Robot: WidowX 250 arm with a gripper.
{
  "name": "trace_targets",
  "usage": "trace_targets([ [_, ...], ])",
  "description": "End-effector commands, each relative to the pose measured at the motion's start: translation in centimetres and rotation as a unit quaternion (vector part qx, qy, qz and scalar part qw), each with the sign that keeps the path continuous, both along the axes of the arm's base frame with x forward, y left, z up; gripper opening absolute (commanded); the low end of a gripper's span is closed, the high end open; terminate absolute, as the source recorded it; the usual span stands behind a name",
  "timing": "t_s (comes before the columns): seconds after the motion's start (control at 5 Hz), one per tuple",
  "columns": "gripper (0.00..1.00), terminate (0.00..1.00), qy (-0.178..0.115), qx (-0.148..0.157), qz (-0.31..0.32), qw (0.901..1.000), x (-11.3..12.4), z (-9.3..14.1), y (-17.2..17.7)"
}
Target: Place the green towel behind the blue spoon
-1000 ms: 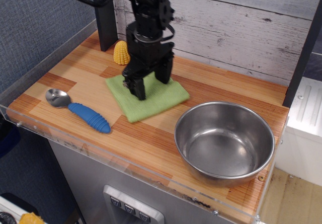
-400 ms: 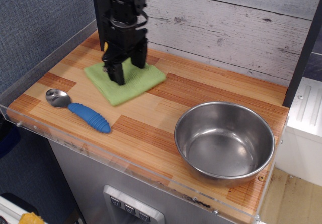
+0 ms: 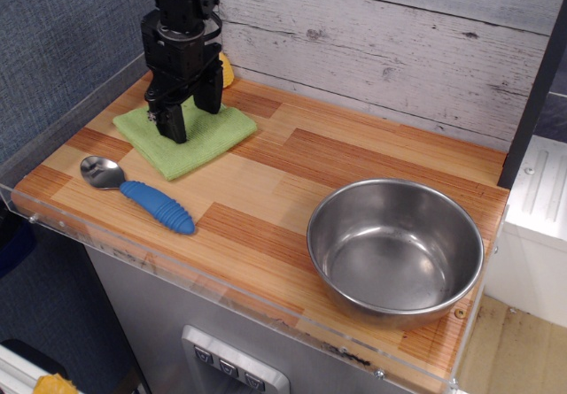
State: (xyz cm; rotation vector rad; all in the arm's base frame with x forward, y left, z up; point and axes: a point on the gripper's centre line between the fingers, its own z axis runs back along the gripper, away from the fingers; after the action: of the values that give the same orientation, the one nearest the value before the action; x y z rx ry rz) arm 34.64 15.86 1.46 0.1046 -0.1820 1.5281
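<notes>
The green towel lies flat at the back left of the wooden table, just behind the blue spoon. The spoon has a shiny metal bowl and a ribbed blue handle, and it lies near the front left edge. My gripper points down onto the middle of the towel, with its fingertips in the cloth. It drags the towel, which travels with it. The part of the towel under the gripper is hidden.
A steel bowl stands at the front right. A yellow toy corn stands against the back wall, mostly hidden behind the gripper. A clear low rim edges the table's left and front sides.
My gripper has moved left and towards the back wall, and the green towel has moved with it from the table's middle to a spot behind the spoon. The spoon and bowl have not moved.
</notes>
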Motion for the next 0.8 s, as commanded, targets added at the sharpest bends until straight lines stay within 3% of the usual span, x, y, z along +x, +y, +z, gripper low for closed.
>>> trace_targets([
  [0.0, 1.00, 0.00, -0.035, -0.001, -0.010, 0.9993, 0.6, 2.7, -0.8],
  [0.2, 1.00, 0.00, -0.046, -0.003, -0.016, 0.9988, 0.9, 3.1, -1.1],
  [0.4, 1.00, 0.00, -0.057, -0.009, -0.020, 0.9981, 1.6, 5.3, -1.0],
  [0.6, 1.00, 0.00, -0.078, 0.006, -0.014, 0.9968, 2.2, 8.6, -1.0],
])
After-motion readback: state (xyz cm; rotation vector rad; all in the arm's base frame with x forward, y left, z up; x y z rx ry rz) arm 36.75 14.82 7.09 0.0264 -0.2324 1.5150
